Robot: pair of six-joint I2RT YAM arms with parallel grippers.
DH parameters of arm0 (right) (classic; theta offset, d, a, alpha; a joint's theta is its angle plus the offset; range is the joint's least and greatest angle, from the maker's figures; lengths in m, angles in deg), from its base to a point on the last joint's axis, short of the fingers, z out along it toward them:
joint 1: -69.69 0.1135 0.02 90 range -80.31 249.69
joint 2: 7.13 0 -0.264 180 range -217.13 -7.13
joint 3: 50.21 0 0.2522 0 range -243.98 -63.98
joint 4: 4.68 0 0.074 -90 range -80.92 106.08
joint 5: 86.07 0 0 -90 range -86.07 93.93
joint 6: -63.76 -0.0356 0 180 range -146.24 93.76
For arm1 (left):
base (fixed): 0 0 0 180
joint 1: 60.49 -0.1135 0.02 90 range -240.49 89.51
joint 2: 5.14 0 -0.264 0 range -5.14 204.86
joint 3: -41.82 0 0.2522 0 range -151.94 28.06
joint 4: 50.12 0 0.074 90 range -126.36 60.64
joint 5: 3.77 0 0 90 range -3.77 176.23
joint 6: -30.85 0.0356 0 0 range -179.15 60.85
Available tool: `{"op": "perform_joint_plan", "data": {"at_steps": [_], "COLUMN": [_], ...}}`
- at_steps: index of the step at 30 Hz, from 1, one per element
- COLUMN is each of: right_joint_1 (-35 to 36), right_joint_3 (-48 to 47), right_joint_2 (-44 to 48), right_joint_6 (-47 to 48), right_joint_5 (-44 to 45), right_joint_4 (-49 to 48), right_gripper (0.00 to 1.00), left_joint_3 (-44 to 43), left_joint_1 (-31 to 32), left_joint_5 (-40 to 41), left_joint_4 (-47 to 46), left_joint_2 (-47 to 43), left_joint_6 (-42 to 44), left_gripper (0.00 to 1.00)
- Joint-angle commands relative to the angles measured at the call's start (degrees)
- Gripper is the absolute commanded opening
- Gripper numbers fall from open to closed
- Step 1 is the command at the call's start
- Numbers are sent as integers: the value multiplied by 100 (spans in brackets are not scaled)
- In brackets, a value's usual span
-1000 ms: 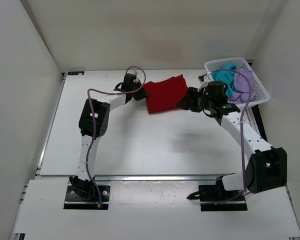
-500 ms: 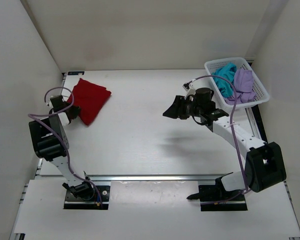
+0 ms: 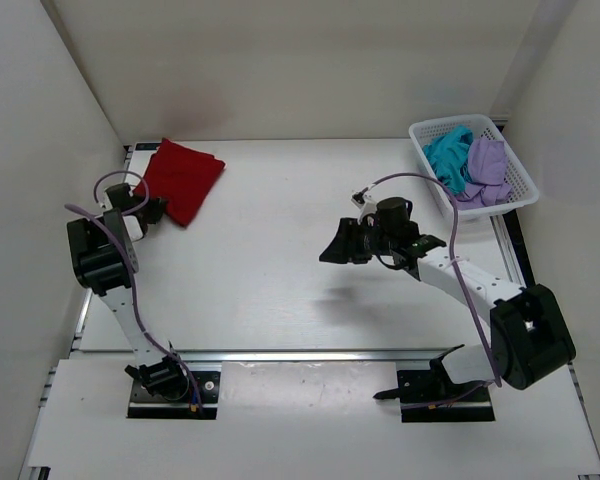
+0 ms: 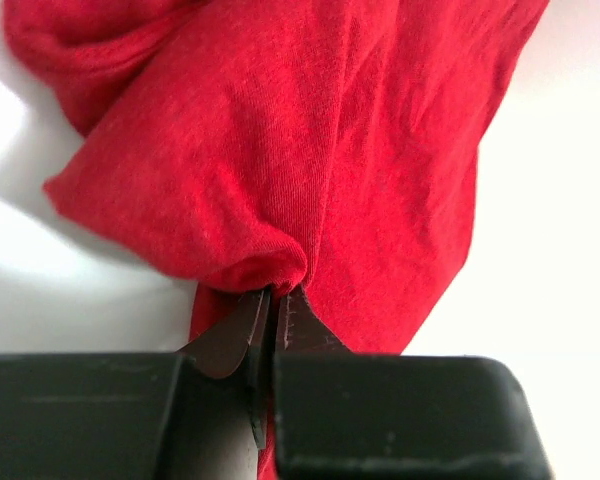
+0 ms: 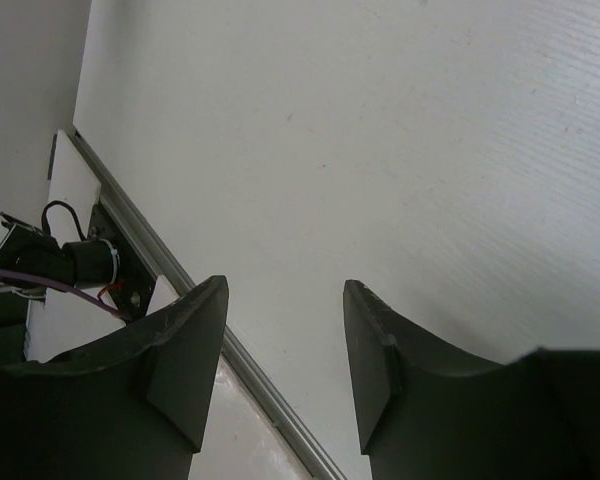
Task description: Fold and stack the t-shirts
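Red t-shirt point(image 3: 185, 178): set down far left, likely as the stack's base.
Left gripper point(image 4: 273, 305): fingers clamped on its fold.
Right gripper point(image 5: 285, 300): fingers apart, nothing held.

red shirt point(image 3: 183, 180) carried far left, right end effector point(image 3: 330, 252) withdrawn

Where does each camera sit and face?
Top external: above, behind the robot, looking down at the white table; left arm, right arm show.
Left wrist: on the left arm, facing the dark red fabric t-shirt; left pincer, shut on it, shows.
Right wrist: on the right arm, facing bare table; open right pincer shows.
Shared: top, left wrist show that t-shirt.
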Motion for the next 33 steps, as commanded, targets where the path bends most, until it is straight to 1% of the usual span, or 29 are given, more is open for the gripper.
{"op": "perform_joint_plan", "data": {"at_steps": [1,3,5,10,12,14,15,16,17,19,22,23,25,27,28,29,30,31,32,33], "right_joint_1": [-5,-118,-154,-180,-128,-66,-66,-101,-101,-171,-215,-233,-364,-488,-566,-715,-786,-987,-1172,-1330], "right_joint_3": [32,-47,-91,-162,-162,-162,-136,-101,-83,-205,-407,-512,-627,-794,-864,-1013,-1127,-1311,-1470,-1689], "right_joint_2": [-68,-191,-271,-394,-359,-333,-298,-245,-218,-139,27,89,133,160,142,142,125,125,90,29], "right_joint_6": [36,45,97,123,141,141,168,151,159,229,282,282,273,230,229,334,335,448,510,606], "right_joint_5": [50,41,76,49,58,67,110,128,146,216,611,664,805,866,954,981,1059,1182,1270,1375], "right_joint_4": [-175,-123,-44,-70,-87,-43,-52,-69,-26,36,220,247,326,378,405,449,571,720,904,932], "right_gripper": [48,48,48,48,48,49,51,56,58,60,60,57,52,46,40,35,31,20,13,11], "left_joint_3": [-562,-826,-907,-223,-37,357,394,490,552,613,824,981,1132,1272,1377,1448,1553,1615,1633,1625], "left_joint_1": [133,142,108,-51,-217,-297,-349,-332,-332,-236,141,212,606,905,1125,1231,1511,1861,2291,2557], "left_joint_5": [307,431,432,844,949,994,1020,942,915,906,1028,1090,1161,1213,1249,1284,1284,1284,1475,1451], "left_joint_4": [87,167,71,-105,-158,-307,-403,-457,-440,-317,-133,-115,-159,-167,-202,-255,-299,-360,-343,-326], "left_joint_2": [313,454,463,-28,-344,-669,-862,-1012,-1100,-1433,-1908,-2005,-2409,-2726,-2936,-3155,-3279,-3463,-3631,-3684], "left_joint_6": [-246,-272,-299,-255,-211,-141,-115,-71,17,157,395,448,579,658,746,773,852,957,993,1132], "left_gripper": [5,6,6,7,10,16,26,39,44,67,81,83,86,92,99,98,99,99,99,98]}}
